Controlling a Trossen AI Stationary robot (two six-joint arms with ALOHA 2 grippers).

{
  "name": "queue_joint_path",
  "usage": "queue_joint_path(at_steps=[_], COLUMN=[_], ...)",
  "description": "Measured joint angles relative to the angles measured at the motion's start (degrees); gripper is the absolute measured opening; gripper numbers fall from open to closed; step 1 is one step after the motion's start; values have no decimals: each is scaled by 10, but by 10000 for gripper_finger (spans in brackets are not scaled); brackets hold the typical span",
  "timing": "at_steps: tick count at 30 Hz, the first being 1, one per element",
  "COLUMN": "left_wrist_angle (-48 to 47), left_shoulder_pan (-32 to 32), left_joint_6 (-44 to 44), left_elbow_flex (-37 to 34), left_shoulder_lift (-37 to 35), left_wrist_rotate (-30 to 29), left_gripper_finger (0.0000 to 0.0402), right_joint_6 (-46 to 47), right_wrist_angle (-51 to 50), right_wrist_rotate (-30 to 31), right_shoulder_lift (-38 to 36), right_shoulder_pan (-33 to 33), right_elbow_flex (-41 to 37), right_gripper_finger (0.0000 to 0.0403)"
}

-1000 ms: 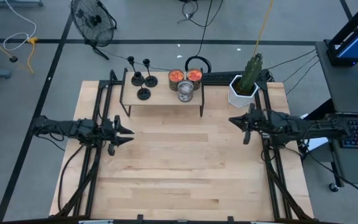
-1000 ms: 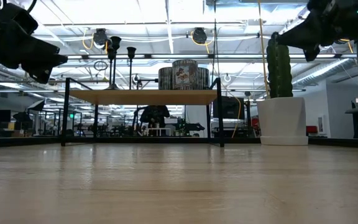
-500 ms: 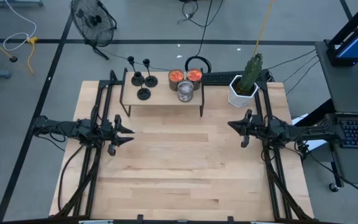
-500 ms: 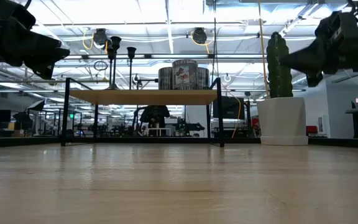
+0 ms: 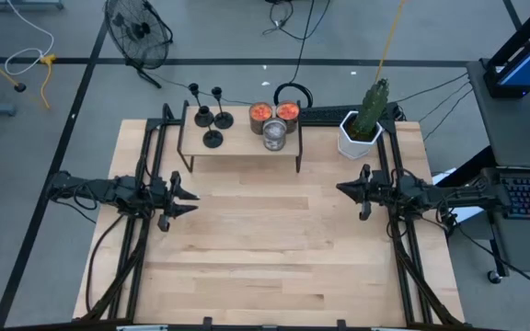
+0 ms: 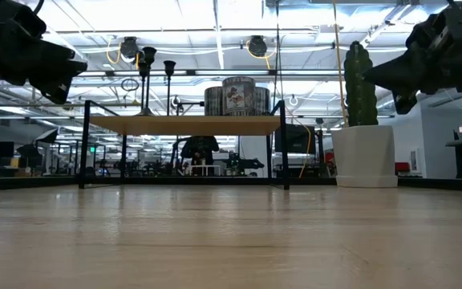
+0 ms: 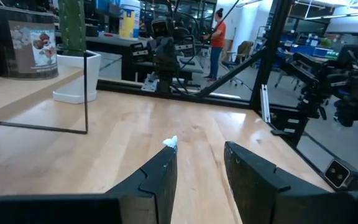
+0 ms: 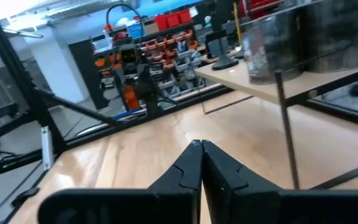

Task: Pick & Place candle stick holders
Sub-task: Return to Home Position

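The three candle holders [image 5: 212,120] are standing at the left end of the shelf [image 5: 242,147], looking light, stiff and tippy, best pinched by the thin stem, while the left hand [image 5: 191,200] is hovering spread and the right hand [image 5: 340,188] pressed together above the worktop [image 5: 265,244].

Bench [image 5: 274,239] pale wood planks, smooth, slight sheen; shelf [image 5: 242,140] wood top, thin black metal legs; holders [image 5: 213,139] matt black; cans [image 5: 274,135] shiny metal
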Motion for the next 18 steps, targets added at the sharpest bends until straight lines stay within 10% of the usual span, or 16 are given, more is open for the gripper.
queue_joint_path(at_steps=[18], left_wrist_angle=[2], left_shoulder_pan=[0], left_joint_6=[-32], left_elbow_flex=[0], left_shoulder_lift=[0], left_wrist_rotate=[-2], left_gripper_finger=[138], right_joint_6=[-33], right_wrist_angle=[-15], right_wrist_rotate=[-161], right_shoulder_lift=[1], right_shoulder_pan=[0], right_elbow_flex=[-1], right_gripper_finger=[0])
